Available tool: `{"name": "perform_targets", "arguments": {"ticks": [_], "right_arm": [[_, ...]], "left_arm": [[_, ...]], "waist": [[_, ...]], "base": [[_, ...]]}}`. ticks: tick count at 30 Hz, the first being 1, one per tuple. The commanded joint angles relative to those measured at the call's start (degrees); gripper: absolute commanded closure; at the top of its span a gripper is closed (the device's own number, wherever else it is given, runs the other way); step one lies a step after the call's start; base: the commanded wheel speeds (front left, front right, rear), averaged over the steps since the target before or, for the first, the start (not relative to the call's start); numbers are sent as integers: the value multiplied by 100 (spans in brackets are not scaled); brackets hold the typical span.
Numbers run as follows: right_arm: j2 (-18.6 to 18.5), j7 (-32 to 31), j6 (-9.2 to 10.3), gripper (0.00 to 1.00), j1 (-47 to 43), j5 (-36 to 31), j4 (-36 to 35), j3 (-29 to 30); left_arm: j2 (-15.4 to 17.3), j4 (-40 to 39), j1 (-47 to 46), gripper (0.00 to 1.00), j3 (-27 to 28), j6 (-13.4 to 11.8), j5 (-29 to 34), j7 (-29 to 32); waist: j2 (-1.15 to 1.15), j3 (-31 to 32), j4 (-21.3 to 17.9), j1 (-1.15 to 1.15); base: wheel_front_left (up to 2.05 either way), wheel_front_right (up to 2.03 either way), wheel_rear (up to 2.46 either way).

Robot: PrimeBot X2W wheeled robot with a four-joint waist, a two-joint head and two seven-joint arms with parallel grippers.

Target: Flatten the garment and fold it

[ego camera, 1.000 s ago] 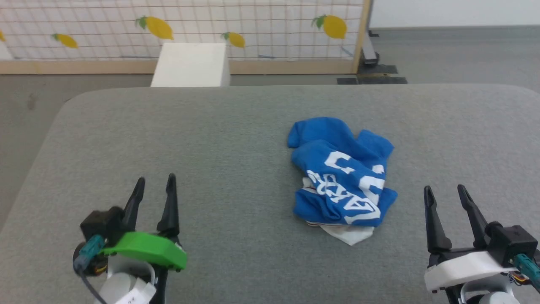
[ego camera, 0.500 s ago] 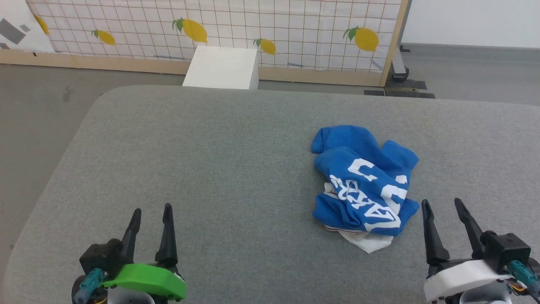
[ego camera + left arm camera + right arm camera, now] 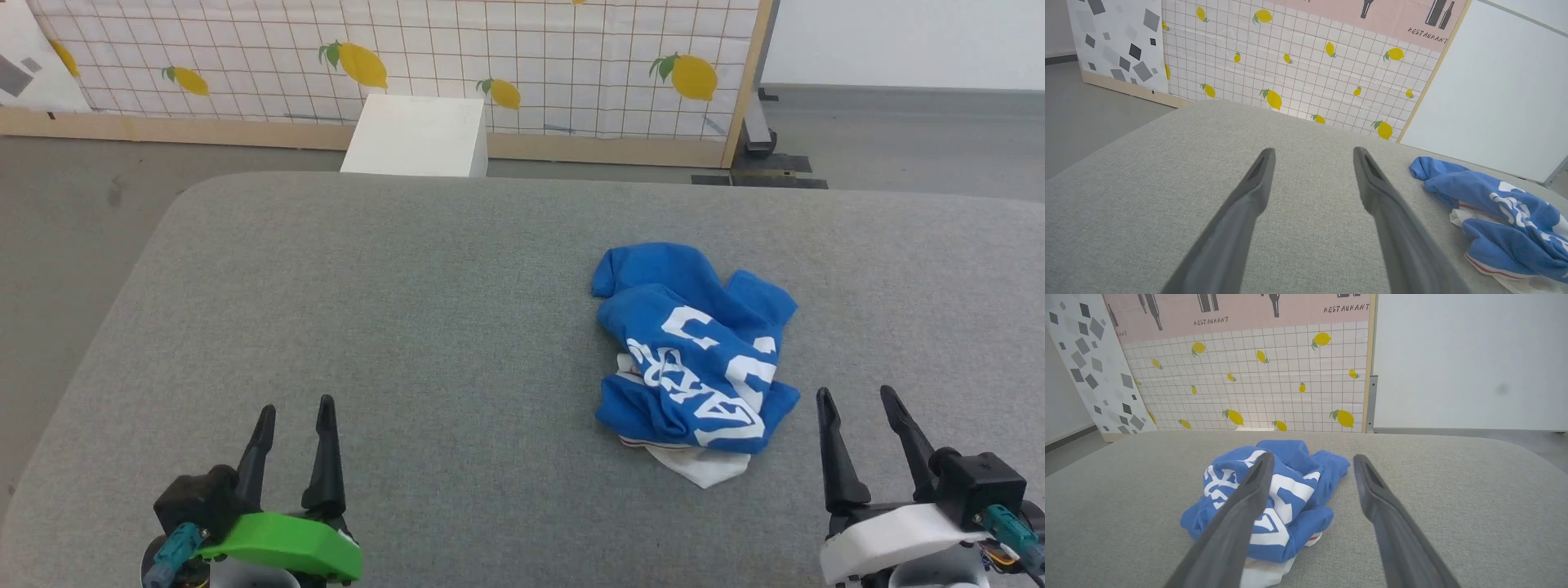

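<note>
The garment (image 3: 694, 359) lies crumpled in a blue heap on the grey table (image 3: 392, 327), right of centre, lettering up, with a white corner poking out at its near edge. Left gripper (image 3: 297, 406) is at the near left, fingers spread wide and empty, well apart from the cloth. Right gripper (image 3: 854, 394) is at the near right, just beside the heap, equally wide and holding nothing.

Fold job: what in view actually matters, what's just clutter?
Job:
- crumpled blue garment
- grey table under it
- left hand, right hand, both open

Lying about:
- white box behind the table
- lemon-print panel
</note>
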State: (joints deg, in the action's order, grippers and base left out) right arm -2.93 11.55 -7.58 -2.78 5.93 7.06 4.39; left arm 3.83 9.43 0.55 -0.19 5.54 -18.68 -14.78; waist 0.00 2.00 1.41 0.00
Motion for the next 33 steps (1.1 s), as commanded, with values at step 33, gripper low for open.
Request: {"name": "perform_targets", "arguments": {"ticks": [33], "right_arm": [[5, 68, 9, 0, 299, 106, -54, -364]], "left_arm": [[-94, 2416, -3133, 0, -2922, -399, -1691, 2316]], "waist": [[0, -879, -1108, 0]], "base": [[0, 0, 0]]}}
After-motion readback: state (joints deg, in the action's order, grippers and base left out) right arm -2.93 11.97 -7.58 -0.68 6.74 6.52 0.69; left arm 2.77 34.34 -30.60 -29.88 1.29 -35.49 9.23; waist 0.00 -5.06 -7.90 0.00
